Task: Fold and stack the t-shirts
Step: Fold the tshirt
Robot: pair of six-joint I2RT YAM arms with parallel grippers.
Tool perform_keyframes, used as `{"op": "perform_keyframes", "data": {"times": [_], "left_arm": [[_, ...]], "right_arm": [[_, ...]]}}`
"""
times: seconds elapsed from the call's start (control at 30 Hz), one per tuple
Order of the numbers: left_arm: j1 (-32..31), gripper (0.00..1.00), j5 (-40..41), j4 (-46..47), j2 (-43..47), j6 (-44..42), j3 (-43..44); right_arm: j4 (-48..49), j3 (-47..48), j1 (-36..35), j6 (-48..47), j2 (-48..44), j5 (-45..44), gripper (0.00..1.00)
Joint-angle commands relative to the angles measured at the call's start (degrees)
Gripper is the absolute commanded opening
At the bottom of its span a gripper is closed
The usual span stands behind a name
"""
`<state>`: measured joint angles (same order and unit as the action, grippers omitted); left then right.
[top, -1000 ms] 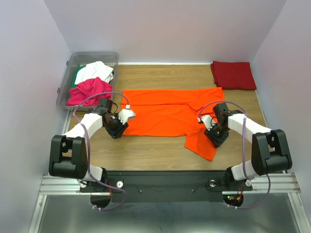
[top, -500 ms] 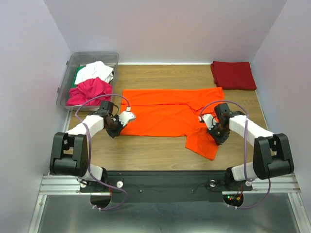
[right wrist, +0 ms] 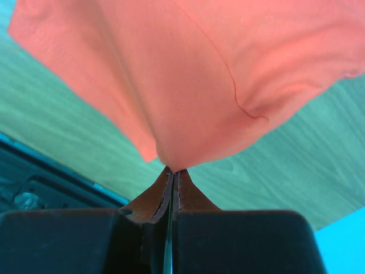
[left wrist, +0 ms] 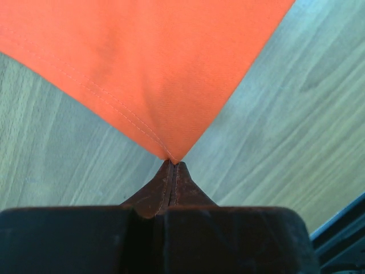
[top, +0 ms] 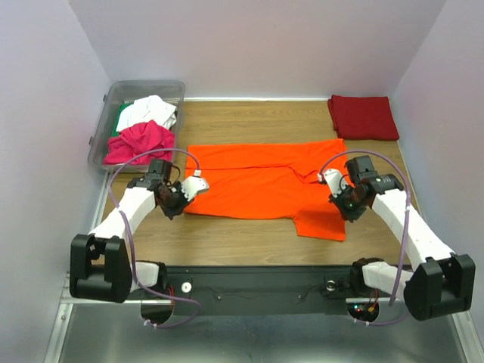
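Wood-grain table [top: 242, 234] bears a smooth orange t-shirt [top: 257, 181] (stitched hem), left fingers [left wrist: 159, 191] and right fingers [right wrist: 155, 197] closed on its edges

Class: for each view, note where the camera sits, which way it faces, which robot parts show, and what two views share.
Top external: above and behind the bases, facing down on the table; both arms, left gripper, right gripper.
Left wrist: on that wrist, facing along its shut fingers to an orange t-shirt corner.
Right wrist: likewise; its fingers pinch bunched orange cloth.
Shared: both wrist views show that shirt over wood.
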<state>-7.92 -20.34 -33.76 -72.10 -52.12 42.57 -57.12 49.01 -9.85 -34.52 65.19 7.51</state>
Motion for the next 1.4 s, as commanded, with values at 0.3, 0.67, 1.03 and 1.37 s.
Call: {"op": "perform_keyframes", "data": {"times": [0.3,0.67,1.03,1.37], "left_arm": [[2.2,0.0,-2.6,-9.8,5.4,-3.1,6.0],[3.4,0.0,-1.4,-1.0,-7.2,4.6,18.9],[3.4,0.0,0.8,6.1,-21.2,9.8,28.4],[3.4,0.23,3.0,9.7,-29.3,12.1,29.9]], "right_arm": [[-6.5,8.7,-0.2,0.9,-3.2,-1.4,0.01],[-1.2,26.5,3.2,-2.2,15.4,-0.9,0.01],[3.7,37.5,6.5,-3.1,35.6,0.1,0.01],[10.0,38.1,7.5,2.4,42.9,-2.5,0.09]]}}
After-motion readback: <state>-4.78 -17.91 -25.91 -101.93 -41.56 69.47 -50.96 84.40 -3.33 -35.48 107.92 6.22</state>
